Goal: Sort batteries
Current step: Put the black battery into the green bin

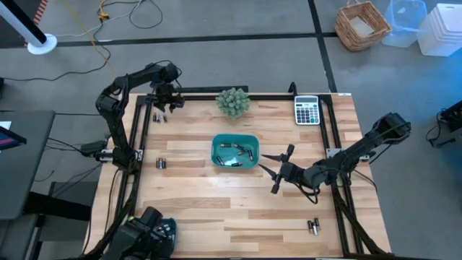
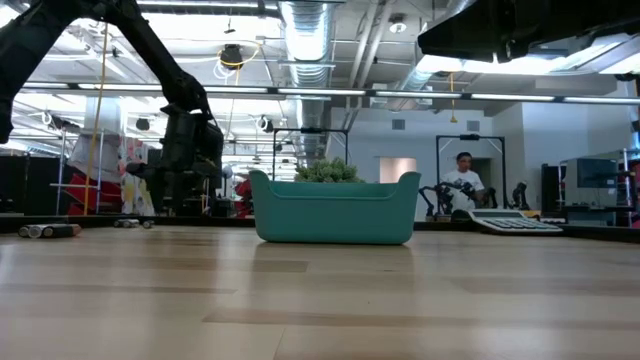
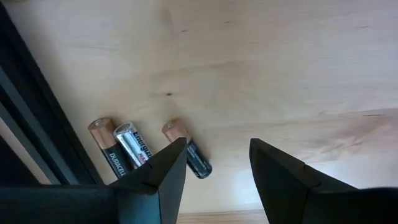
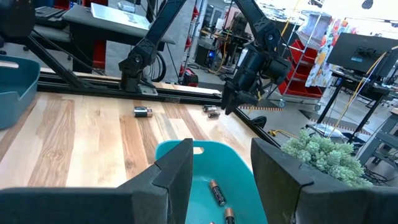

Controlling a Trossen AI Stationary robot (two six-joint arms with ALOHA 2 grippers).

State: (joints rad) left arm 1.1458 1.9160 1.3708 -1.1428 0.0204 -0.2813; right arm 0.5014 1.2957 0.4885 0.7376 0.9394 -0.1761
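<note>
At the table's far left, three batteries (image 3: 134,146) lie side by side on the wood next to the black frame rail. My left gripper (image 3: 217,168) hangs just above them, pointing down, open, with nothing between its fingers; one finger covers part of the nearest cell (image 3: 193,158). A teal tray (image 1: 234,152) at the table's middle holds several batteries (image 4: 216,193). My right gripper (image 1: 267,172) waits level and open at the tray's right rim. More batteries lie at the left edge (image 1: 161,164) and the near right (image 1: 314,226).
A small green plant (image 1: 232,101) stands behind the tray, and a grey calculator (image 1: 307,110) lies at the far right. Black frame rails (image 1: 141,137) run along the table's left, far and right sides. Bare wood stretches across the near half of the table.
</note>
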